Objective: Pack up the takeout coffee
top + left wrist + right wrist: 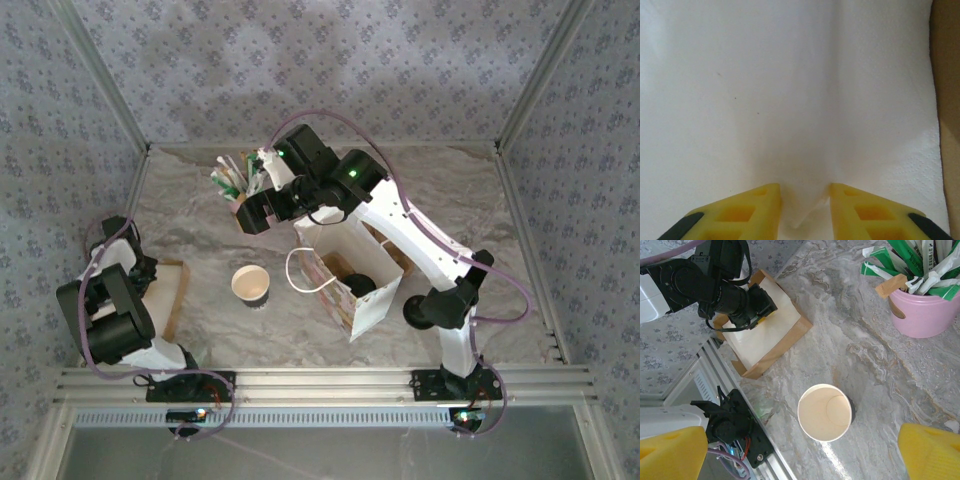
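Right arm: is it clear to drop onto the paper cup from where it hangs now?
Probably yes. The right gripper is open, with the paper cup in line between its fingers. The cup stands upright alone on bare table; the pink holder, napkin tray and bag all sit apart from it.

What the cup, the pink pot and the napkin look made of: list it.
The cup: likely paper, matte cream inside, thin rolled rim.
The pink pot: probably plastic or glazed ceramic, smooth with a soft sheen.
The napkin: thin white tissue paper, dimpled embossing, creasing softly.
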### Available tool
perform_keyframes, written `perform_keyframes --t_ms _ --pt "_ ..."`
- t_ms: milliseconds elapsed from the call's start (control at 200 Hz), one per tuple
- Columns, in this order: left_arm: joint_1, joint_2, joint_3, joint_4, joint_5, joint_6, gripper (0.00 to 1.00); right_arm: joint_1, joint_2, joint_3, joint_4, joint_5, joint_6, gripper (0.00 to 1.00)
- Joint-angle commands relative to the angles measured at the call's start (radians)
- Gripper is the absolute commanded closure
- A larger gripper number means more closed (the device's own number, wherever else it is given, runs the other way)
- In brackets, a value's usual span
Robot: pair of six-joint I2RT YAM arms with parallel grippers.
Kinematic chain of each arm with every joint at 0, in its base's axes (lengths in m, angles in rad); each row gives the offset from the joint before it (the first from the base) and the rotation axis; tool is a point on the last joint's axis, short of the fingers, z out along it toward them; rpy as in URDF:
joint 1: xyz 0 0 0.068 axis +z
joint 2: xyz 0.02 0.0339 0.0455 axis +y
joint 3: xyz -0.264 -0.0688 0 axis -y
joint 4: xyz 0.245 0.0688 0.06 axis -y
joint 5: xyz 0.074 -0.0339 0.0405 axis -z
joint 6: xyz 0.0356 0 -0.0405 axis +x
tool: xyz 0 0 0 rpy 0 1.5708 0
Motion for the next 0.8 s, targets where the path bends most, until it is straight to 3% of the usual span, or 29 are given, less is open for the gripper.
perform_keyframes --t_ms 0,300,795 --pt "0.006 -0.03 -0.008 -0.023 0.006 0.01 0.75 0.007 0.007 0.026 -0.026 0.014 -0.022 0.0" --pt "0.006 -0.059 -0.008 -0.042 0.014 0.015 0.87 0.01 0.007 0.025 -0.027 0.015 -0.026 0.0" --pt "0.007 -0.263 0.032 -0.172 0.046 0.041 1.0 0.013 0.001 0.023 -0.026 0.016 -0.027 0.0"
